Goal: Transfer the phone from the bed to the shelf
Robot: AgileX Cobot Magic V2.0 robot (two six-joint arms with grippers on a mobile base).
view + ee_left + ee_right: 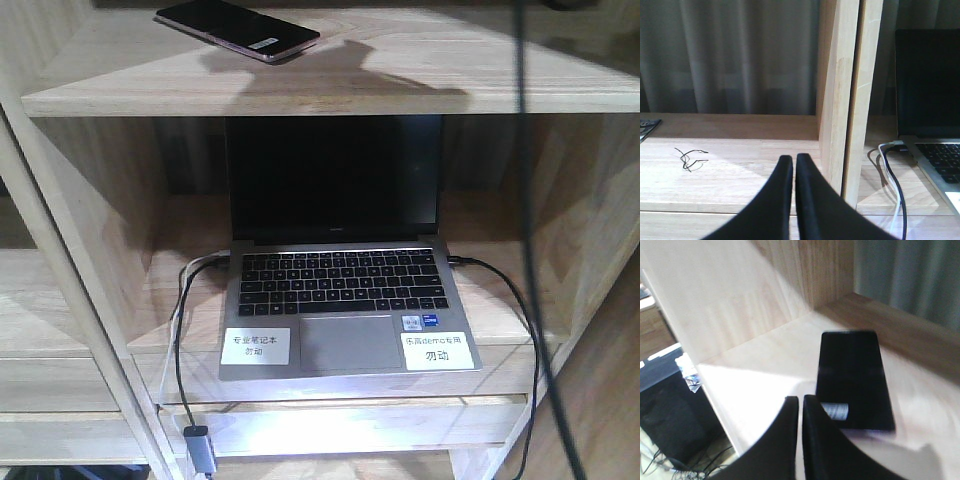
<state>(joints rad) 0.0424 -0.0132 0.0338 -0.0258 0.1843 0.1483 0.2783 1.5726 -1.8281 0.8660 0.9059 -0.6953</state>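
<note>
The phone (240, 29), a glossy black slab with a white sticker and pinkish rim, lies flat on the upper board of the pale wooden shelf (420, 80). The right wrist view shows the phone (852, 375) on that board, just ahead and right of my right gripper (800, 400), which is shut on nothing. My left gripper (792, 159) is shut too, empty, hovering over a lower shelf board (730, 165) beside an upright divider (840, 100). The bed is out of view.
A grey laptop (345, 300) stands open in the compartment under the phone, with cables (185, 330) at both sides; its edge shows as the laptop (935, 100) in the left wrist view. A thin black wire scrap (690, 157) lies on the left board. Grey curtains hang behind.
</note>
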